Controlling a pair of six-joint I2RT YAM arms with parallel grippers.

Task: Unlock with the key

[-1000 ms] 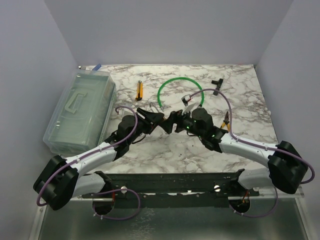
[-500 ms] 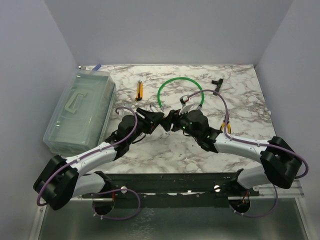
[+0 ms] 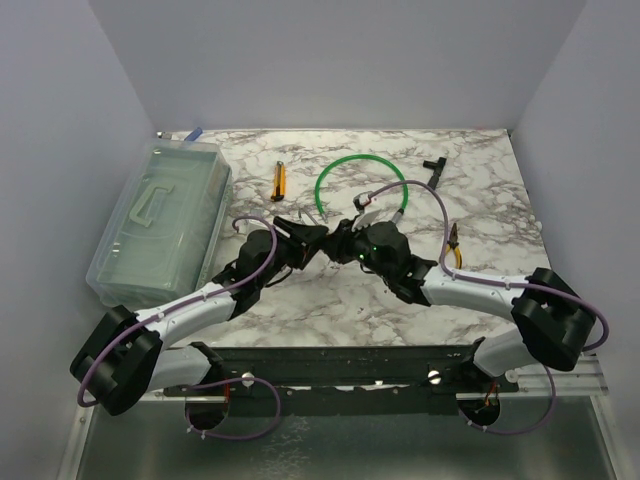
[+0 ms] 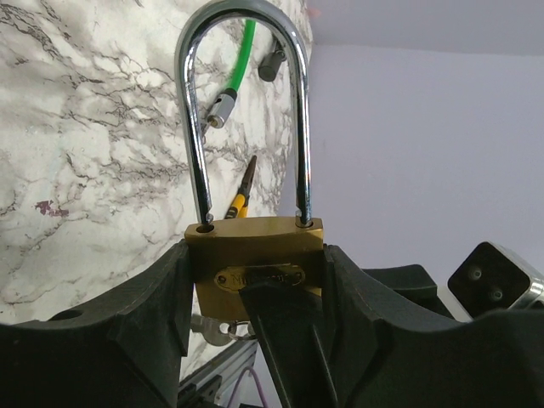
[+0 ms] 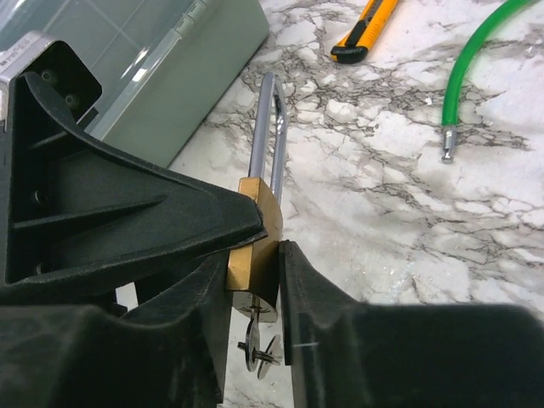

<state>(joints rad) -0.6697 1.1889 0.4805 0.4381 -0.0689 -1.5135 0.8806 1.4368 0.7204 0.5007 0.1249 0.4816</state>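
Left claw clamps the steel-shackled brass padlock by its body. The tiny silvery key hangs beneath, between the narrow-set fingers of the right claw; whether it is gripped, I cannot tell. A skewed twist could pry the padlock loose.

Bright, even, diffuse light; soft shadows on table. Glare streak on shackle. Wrist views soft up close.

The right gripper has moved leftward, closer in on the brass padlock with steel shackle, and its arm has followed.
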